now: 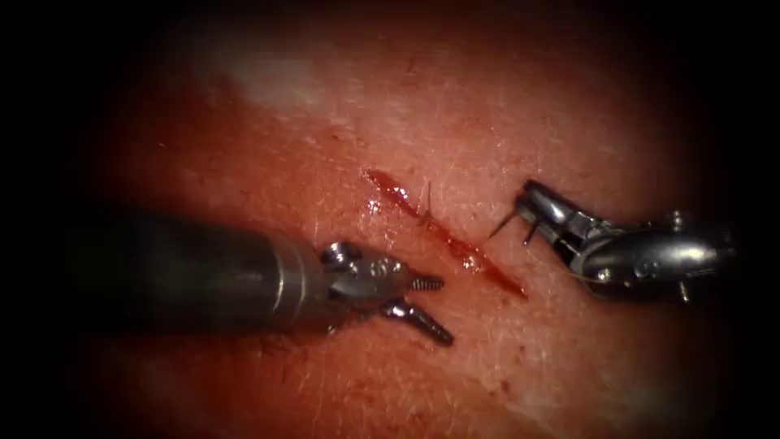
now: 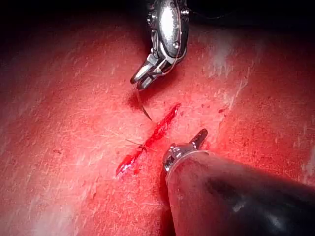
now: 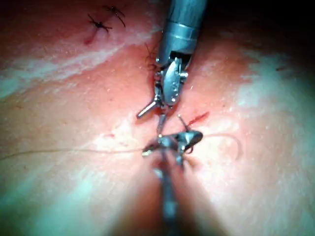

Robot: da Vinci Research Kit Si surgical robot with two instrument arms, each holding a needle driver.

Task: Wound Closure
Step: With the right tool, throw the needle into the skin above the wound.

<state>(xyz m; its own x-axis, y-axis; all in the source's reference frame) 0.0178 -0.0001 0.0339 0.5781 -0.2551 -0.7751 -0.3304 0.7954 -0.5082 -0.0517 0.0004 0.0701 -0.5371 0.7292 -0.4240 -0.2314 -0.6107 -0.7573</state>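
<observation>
Tissue point(image 1: 504, 97), right tool point(image 1: 530, 213) gripping needle point(image 1: 502, 225)

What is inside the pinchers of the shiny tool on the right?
The right tool, right of the cut, grips the curved needle; its tip pokes out, clear of the tissue. The gripped part is hidden. The left tool holds nothing.
</observation>
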